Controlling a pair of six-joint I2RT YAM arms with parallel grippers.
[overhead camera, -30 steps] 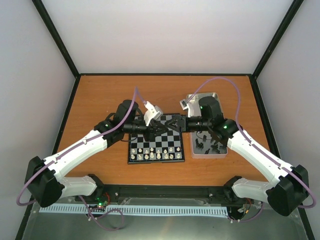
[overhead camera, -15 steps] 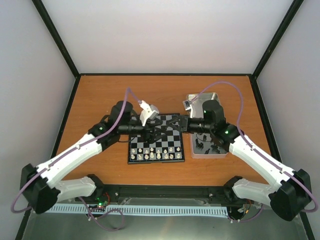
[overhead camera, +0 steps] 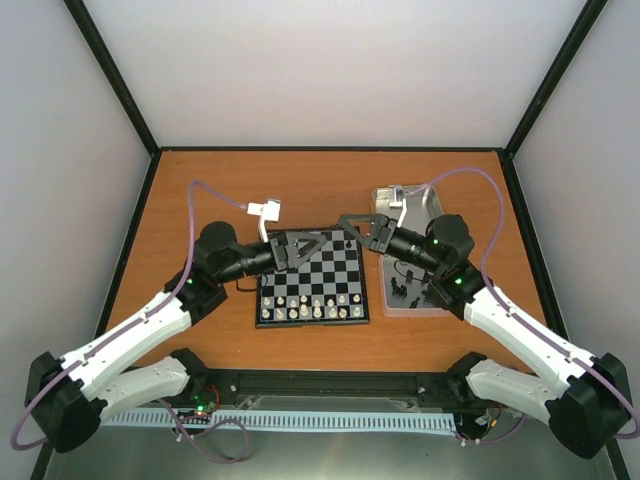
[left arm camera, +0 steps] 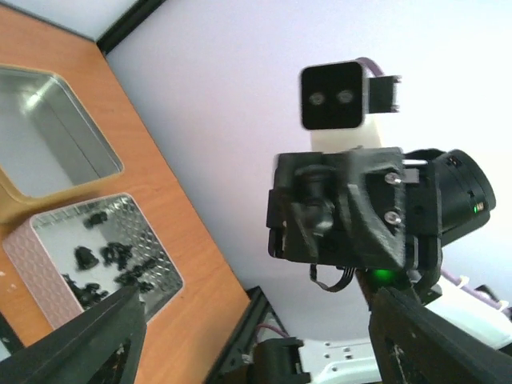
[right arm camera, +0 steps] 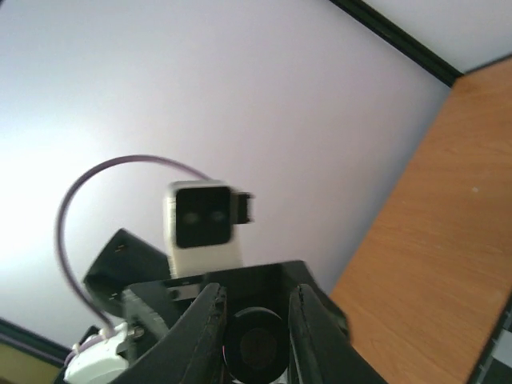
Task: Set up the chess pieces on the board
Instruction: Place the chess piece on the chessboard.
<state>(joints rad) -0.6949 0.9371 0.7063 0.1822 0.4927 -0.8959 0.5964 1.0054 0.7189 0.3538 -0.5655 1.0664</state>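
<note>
Judging this a mid-air handover: my left gripper [left arm camera: 258, 294] stands spread wide and empty, facing the right gripper [right arm camera: 256, 292]. That one pinches what looks like a black chess piece [right arm camera: 256, 344], probably regripped for upright placement on the board [overhead camera: 325, 270] just beneath both.

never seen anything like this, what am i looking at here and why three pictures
Two robot arms are bolted at the near edge of a table. One picture looks down from above; the other two come from small cameras on each wrist, so each mostly sees the other arm. On the table lie a chessboard with white pieces on its near rows, a tin of loose black pieces and another tin that looks empty. The left hand is open; the right hand pinches one black piece.
</note>
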